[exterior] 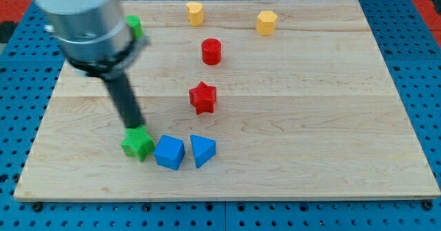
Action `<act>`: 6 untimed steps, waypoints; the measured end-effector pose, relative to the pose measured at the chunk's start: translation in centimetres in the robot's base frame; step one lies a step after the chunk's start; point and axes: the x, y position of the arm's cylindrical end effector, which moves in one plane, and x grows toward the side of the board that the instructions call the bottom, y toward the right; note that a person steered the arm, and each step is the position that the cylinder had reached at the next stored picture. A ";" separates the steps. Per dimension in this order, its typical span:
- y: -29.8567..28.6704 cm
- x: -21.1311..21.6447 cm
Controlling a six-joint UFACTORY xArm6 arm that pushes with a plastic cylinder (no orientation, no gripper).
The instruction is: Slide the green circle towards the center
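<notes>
My jawless tip [135, 128] touches the near green star [138, 145]. I should circle left of the far green block [136, 27], then push it rightward and nearer.

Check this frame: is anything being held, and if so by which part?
Nothing is held; there is no hand, only a rod. My tip sits at the top edge of the green star, beside the blue blocks; contact cannot be told.
</notes>
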 end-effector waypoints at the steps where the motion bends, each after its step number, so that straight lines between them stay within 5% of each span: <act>1: -2.8 -4.5; 3: -13.0 -20.8; 4: -10.8 -25.6; 5: -4.1 -22.6; 6: -2.0 -15.1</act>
